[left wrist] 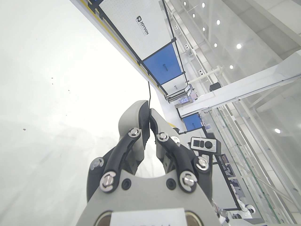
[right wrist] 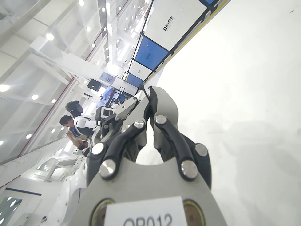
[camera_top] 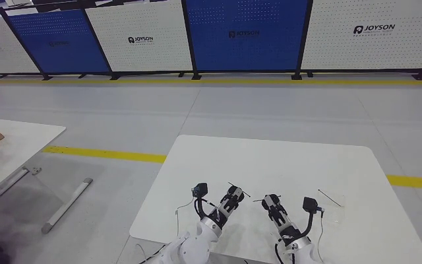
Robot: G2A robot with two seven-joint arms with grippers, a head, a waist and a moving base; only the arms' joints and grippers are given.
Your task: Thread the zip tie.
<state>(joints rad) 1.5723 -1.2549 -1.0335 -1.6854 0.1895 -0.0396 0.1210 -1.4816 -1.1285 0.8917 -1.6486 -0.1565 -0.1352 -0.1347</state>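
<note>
Both grippers hover close together over the near part of the white table (camera_top: 277, 165). My left gripper (left wrist: 149, 112) is shut on a thin black zip tie (left wrist: 149, 91), whose pointed tail sticks out past the fingertips. In the top view this gripper (camera_top: 232, 195) sits left of the right gripper (camera_top: 269, 200), with the tail (camera_top: 239, 189) pointing toward the right gripper. My right gripper (right wrist: 147, 99) is shut on a black zip tie end with its square head (right wrist: 141, 86) just beyond the fingertips. The strap below the fingers is hidden, so I cannot tell if both hold one tie.
A loose black zip tie (camera_top: 330, 196) lies on the table at the right, by a clear plastic bag (camera_top: 335, 215). The table's front edge is just below the arms. Another white table (camera_top: 26, 142) stands off to the left across the floor.
</note>
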